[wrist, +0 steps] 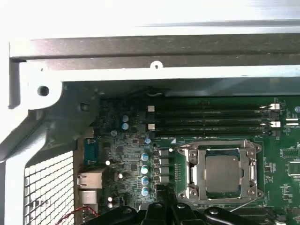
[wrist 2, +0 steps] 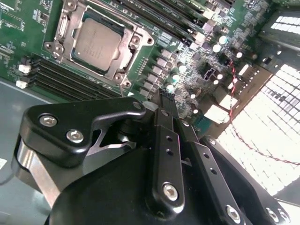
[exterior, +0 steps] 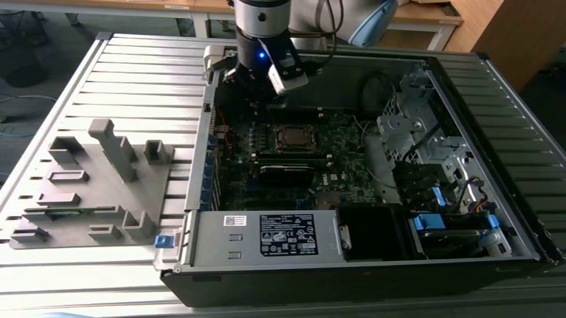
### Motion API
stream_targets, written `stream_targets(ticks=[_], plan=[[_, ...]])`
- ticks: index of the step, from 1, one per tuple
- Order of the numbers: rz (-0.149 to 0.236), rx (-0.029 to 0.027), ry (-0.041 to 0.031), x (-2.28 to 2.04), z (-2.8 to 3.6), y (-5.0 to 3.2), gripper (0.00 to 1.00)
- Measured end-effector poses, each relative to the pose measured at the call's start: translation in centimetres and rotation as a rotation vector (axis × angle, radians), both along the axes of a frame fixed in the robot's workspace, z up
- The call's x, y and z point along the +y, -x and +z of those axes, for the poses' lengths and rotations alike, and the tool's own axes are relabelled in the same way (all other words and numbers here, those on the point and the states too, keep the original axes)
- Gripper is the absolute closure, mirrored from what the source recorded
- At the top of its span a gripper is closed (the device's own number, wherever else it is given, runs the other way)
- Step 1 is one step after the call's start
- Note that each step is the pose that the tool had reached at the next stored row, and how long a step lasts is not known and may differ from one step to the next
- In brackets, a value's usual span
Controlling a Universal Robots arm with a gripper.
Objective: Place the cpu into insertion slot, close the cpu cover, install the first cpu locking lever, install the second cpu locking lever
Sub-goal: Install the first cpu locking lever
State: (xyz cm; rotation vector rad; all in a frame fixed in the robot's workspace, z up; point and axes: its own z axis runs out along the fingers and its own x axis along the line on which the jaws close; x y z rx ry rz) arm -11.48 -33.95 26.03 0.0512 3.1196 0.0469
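The cpu (wrist: 222,172) lies flat in the insertion slot (wrist: 185,192) on the green motherboard, its dull silver face up. The silvery cpu cover (wrist: 194,171) lies down around the chip's edges, which show through its window. Both wrist views show the chip (wrist 2: 96,40) and its cover (wrist 2: 124,42). My gripper (wrist 2: 167,93) hangs above the board, a short way off the socket, with its black fingers (wrist 2: 161,136) pressed together and nothing between them. In the exterior view my gripper (exterior: 256,98) is inside the open computer case, just beyond the cpu (exterior: 290,136).
Long black memory slots (wrist: 206,115) run beside the socket. A black card (exterior: 285,173) stands nearer the labelled power supply (exterior: 283,235). A drive cage (exterior: 425,142) fills the exterior view's right. A grey parts fixture (exterior: 97,179) sits on the slatted table at the exterior view's left.
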Motion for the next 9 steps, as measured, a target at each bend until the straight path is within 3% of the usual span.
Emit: stream_targets(ticks=[2,6,7,9], plan=[[0.0,-0.0004,-0.0021,0.0,0.0,0.06,0.89],[0.0,-0.0002,-0.0362,0.0,0.0,0.11,0.89],[0.0,-0.0002,-0.0401,0.0,0.01,0.12,0.89],[0.0,-0.0003,-0.0404,0.01,0.0,0.16,0.89]])
